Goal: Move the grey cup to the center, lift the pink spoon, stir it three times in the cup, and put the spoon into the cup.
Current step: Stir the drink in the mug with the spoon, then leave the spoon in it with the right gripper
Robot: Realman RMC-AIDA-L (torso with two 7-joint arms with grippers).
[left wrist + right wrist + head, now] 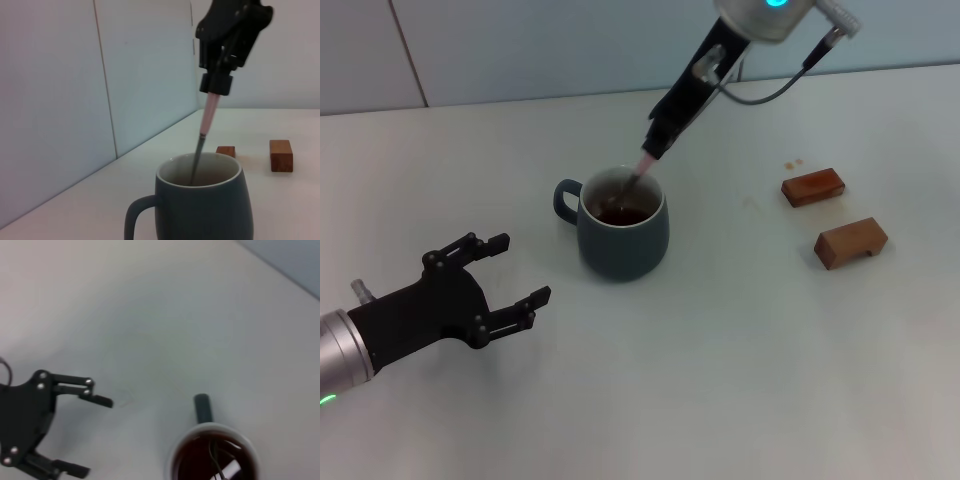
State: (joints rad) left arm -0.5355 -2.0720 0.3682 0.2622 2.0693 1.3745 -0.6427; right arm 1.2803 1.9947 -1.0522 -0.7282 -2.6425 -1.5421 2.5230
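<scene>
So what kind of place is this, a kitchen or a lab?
Probably a lab test bench: a bare white table against plain wall panels, with only a grey mug, a spoon and two wooden blocks as props.

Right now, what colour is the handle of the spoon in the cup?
Pale pink; the pink spoon handle shows best in the left wrist view.
</scene>
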